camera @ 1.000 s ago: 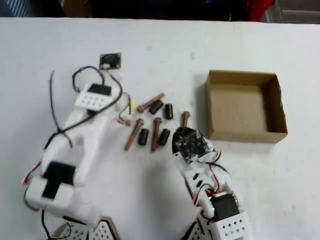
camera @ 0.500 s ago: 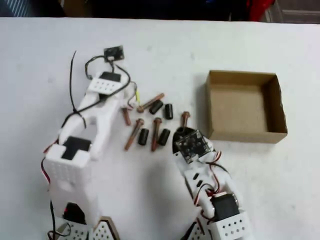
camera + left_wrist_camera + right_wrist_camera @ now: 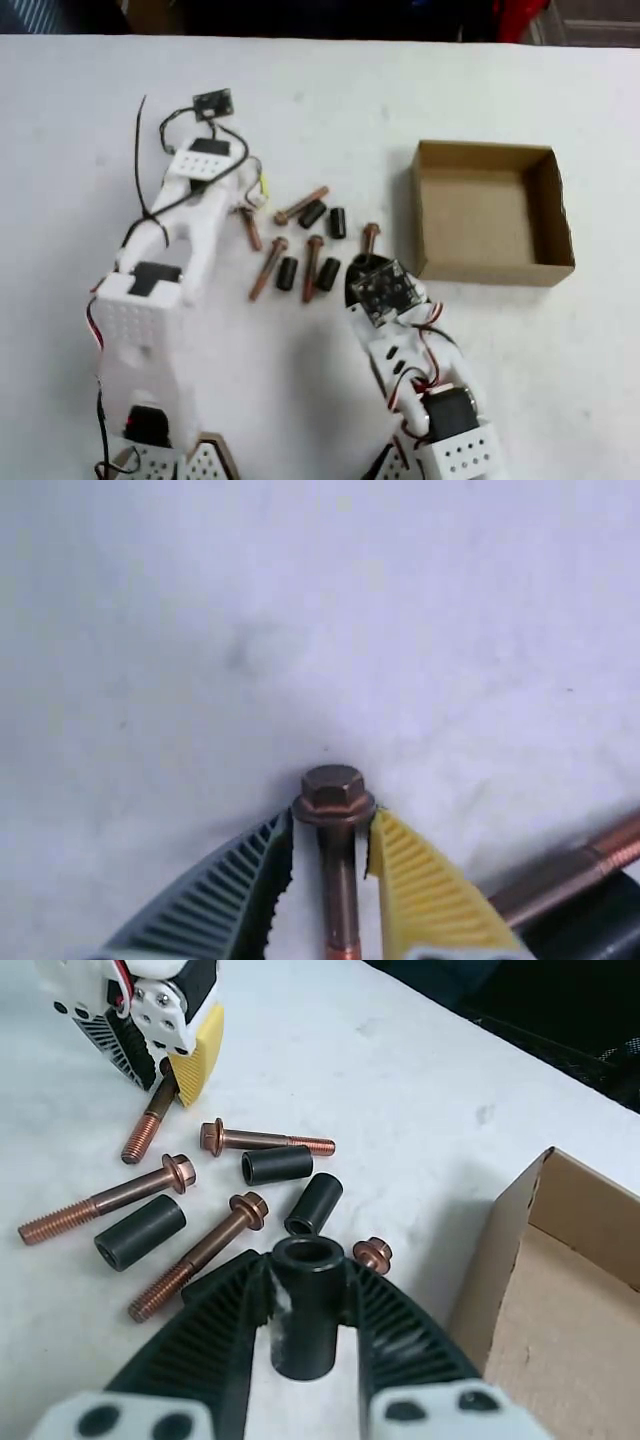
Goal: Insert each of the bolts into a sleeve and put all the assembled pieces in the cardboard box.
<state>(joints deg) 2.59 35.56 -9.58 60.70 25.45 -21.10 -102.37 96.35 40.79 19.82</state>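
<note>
Left gripper (image 3: 332,830): fingers narrow, pinching the copper-coloured hex-flange metal bolt (image 3: 333,792) just under its head. It sits low over the white surface (image 3: 400,90), beside the other loose bolts (image 3: 268,268). Right gripper (image 3: 307,1260) clamps the black cylindrical sleeve (image 3: 306,1310) upright, bore showing. To do it well: line the bolt's shank up with the bore and push straight, since a tilt would likely jam. Bolt is shiny, with a smooth shank.

High camera looks down on table (image 3: 500,380), wrist cameras close, all sharing bolts (image 3: 268,268)
</note>
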